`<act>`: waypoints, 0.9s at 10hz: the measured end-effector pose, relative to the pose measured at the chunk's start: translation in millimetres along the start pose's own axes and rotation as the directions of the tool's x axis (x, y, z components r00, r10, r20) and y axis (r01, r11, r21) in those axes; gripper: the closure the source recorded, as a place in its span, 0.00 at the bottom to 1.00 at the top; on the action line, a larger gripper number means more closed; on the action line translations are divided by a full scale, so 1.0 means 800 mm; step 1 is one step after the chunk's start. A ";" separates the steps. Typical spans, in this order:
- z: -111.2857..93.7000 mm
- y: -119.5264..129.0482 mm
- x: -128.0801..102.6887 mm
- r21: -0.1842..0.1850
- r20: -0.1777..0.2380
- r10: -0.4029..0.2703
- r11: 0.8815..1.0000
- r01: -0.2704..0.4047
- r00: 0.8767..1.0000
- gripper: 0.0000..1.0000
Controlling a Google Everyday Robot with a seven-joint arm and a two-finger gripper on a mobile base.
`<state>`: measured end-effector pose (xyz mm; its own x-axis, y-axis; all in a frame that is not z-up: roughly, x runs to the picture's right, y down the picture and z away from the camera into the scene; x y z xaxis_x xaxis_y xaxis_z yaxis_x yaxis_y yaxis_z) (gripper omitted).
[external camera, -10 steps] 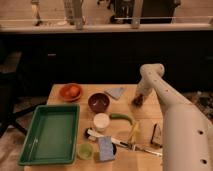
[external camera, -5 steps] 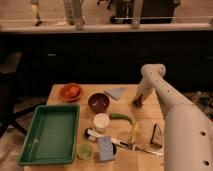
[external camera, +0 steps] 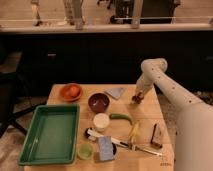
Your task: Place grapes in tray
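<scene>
Nothing in tray [external camera: 49,136] yet | gripper [external camera: 137,98] low at bench's [external camera: 150,114] far side, likely grapes in its grasp | carry remains

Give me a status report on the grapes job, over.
Gripper low, far right of table, holding dark clump, likely the grapes. Green tray front left. Dark bowl between.

White arm [external camera: 171,90] arched forward, end effector [external camera: 137,98] low, right of centre
</scene>
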<state>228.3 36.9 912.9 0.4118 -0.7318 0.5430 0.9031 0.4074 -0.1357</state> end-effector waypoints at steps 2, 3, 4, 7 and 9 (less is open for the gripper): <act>-0.024 -0.015 -0.007 0.022 -0.028 -0.033 0.999 0.034 0.999 1.00; -0.038 -0.019 -0.010 0.033 -0.044 -0.046 0.998 0.048 0.998 1.00; -0.054 -0.029 -0.015 0.045 -0.062 -0.073 0.996 0.075 0.995 1.00; -0.093 -0.066 -0.033 0.067 -0.090 -0.146 0.986 0.152 0.985 1.00; -0.108 -0.096 -0.051 0.088 -0.095 -0.209 0.972 0.218 0.973 1.00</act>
<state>152.4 -12.1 830.0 0.2234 -0.8494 0.4782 0.9567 0.2850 0.0593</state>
